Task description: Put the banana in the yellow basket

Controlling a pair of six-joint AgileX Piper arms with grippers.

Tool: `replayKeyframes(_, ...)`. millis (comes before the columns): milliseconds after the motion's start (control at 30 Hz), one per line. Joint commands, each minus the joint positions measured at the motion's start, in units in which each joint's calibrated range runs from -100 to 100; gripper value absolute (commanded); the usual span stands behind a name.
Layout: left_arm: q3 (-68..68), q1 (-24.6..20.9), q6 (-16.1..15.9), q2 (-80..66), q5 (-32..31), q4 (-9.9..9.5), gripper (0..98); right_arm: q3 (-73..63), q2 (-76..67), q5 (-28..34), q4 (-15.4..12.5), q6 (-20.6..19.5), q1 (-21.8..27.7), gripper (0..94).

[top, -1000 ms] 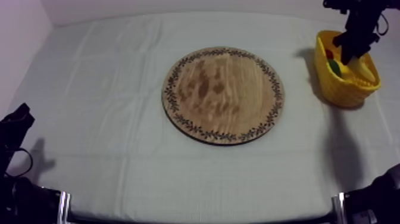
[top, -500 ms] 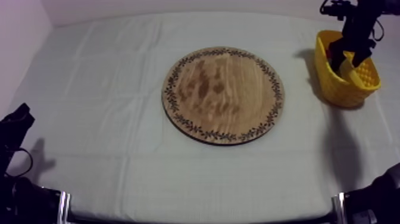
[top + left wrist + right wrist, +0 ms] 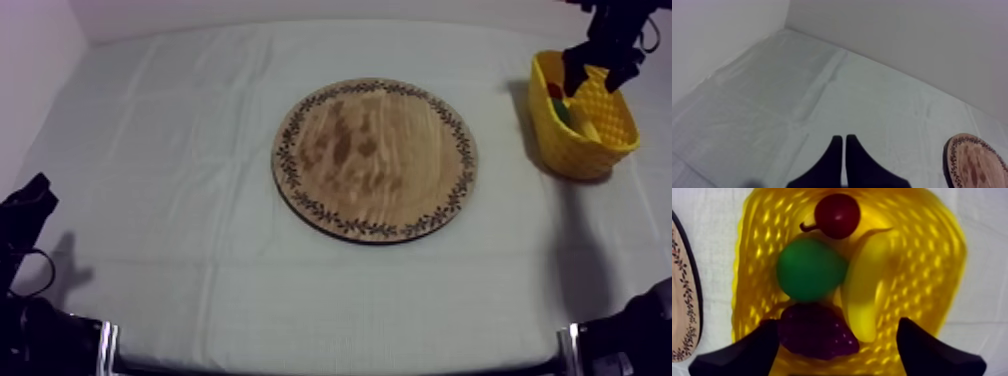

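Note:
The banana (image 3: 869, 288) lies inside the yellow basket (image 3: 922, 253), beside a green pear (image 3: 809, 270), a small red fruit (image 3: 837, 215) and a bunch of grapes (image 3: 814, 330). Above the basket (image 3: 583, 125) at the table's far right hangs my right gripper (image 3: 600, 72), open, its fingers (image 3: 932, 353) wide apart and holding nothing. The round wooden board (image 3: 375, 160) lies bare in the middle of the table. My left gripper (image 3: 844, 145) is shut, its fingers together as a narrow wedge, and rests low at the left (image 3: 25, 215).
Grey-white cloth covers the table to the back wall. The board's patterned rim (image 3: 684, 293) lies just left of the basket in the right wrist view, and the board's edge (image 3: 977, 162) shows to the right of my left gripper.
My right gripper has opened inside the basket, let go of the banana there, and risen up and back above the rim. The left arm has not moved.

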Motion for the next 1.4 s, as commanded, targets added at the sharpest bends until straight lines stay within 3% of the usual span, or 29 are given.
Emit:
replayKeyframes(0,-0.01,0.01,-0.02,0.00,-0.01,0.01,0.1,0.62,-2.32,-0.36,-0.87,0.25,0.48,88.6)
replayKeyframes(200,-0.01,0.01,-0.03,0.00,-0.01,0.01,0.1,5.39,-9.64,-2.14,-2.96,1.63,1.97,82.1)
replayKeyframes(533,-0.01,0.01,-0.03,0.00,-0.01,0.01,0.1,17.91,-24.02,-7.83,-4.89,3.29,3.20,60.5)
replayKeyframes(733,-0.01,0.01,-0.03,0.00,-0.01,0.01,0.1,25.28,-32.35,-12.72,-5.37,2.96,3.08,45.5)
replayKeyframes(1367,-0.01,0.01,-0.03,0.00,-0.01,0.01,0.1,51.47,-55.73,-29.51,-6.81,1.59,0.61,10.1)
